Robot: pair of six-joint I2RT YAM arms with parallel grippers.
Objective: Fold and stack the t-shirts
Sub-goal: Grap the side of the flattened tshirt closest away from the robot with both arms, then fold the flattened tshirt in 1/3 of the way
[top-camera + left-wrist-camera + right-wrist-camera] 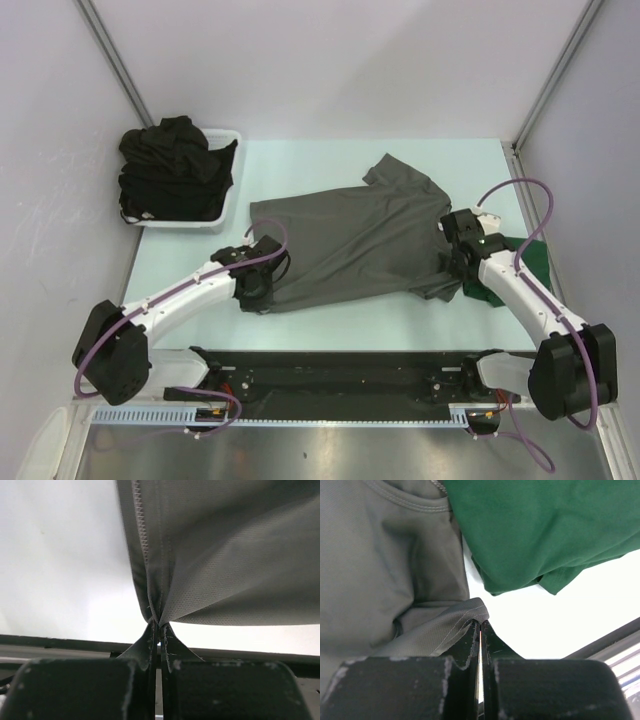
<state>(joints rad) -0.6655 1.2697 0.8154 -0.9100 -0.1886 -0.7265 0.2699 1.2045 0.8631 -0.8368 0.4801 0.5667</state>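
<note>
Charcoal grey t-shirt (360, 240) lies spread across the middle of the pale table (330, 330), one sleeve pointing to the far side, its body creased and not yet folded. Small white patch at its right edge, partly behind the right arm; cannot tell what it is.

Left gripper (264, 282) at the shirt's near-left corner. Wrist view: fingers pressed together, grey fabric (225, 555) gathered into the tips (159, 627) and fanning up and away from them, stitched hem running straight into the pinch. Corner looks raised off the table.

Left arm: base at near-left, forearm reaching forward and to the right, low over the table, wrist turned in toward the shirt.

Right gripper (455, 265) at the shirt's near-right edge. Wrist view: fingers closed with only a hairline between them, a folded bit of the grey hem (380, 565) meeting the tips (480, 625), nipped there as far as can be made out.

Right arm: base at near-right, forearm slanting forward and to the left, wrist bent down over the shirt's edge.

Dark green t-shirt (530, 265) bunched just right of the grey one, partly under the right arm; in the wrist view the green cloth (535, 530) overlaps the grey.

Black t-shirts (175, 165) heaped in the white basket (228, 135) at the far-left corner, well apart from both grippers.
</note>
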